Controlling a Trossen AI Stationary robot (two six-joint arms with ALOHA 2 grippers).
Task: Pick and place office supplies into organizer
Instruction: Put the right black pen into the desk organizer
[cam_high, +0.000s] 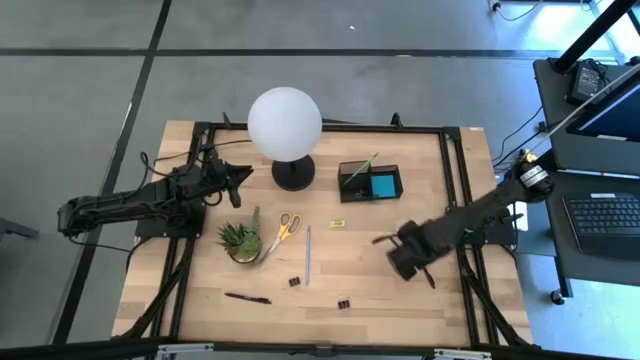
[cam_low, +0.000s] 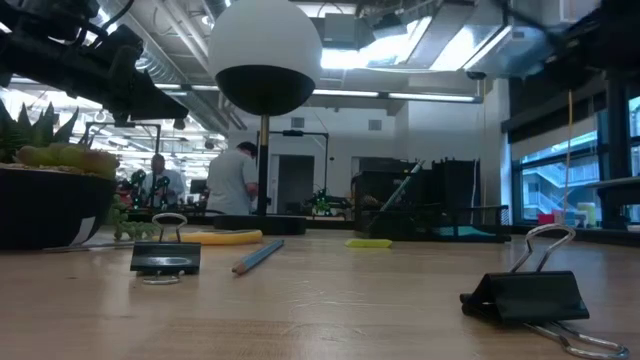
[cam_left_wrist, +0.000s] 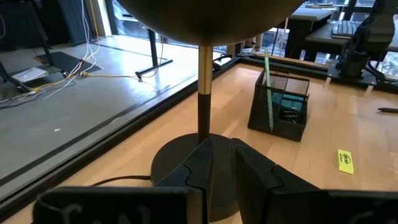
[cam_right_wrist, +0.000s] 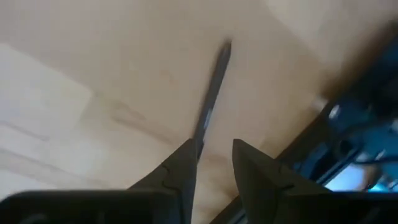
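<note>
The black organizer (cam_high: 370, 180) stands right of the lamp, with a blue sticky-note pad (cam_high: 381, 186) and a leaning green pencil (cam_left_wrist: 268, 93) inside. Yellow-handled scissors (cam_high: 283, 232), a pale pencil (cam_high: 308, 255), a small yellow piece (cam_high: 338, 223), two binder clips (cam_high: 295, 282) (cam_high: 343, 301) and a black pen (cam_high: 247, 298) lie on the table. My right gripper (cam_right_wrist: 214, 152) hangs low over the table's right side, its fingers a little apart, above a second dark pen (cam_right_wrist: 211, 93) lying there. My left gripper (cam_left_wrist: 221, 152) waits by the lamp base, fingers slightly apart.
The white globe lamp (cam_high: 285, 120) on its round black base (cam_left_wrist: 186, 162) stands just ahead of my left gripper. A small green potted plant (cam_high: 240, 240) sits beside the scissors. The black frame rail (cam_high: 462, 200) runs along the table's right edge. People stand in the room behind.
</note>
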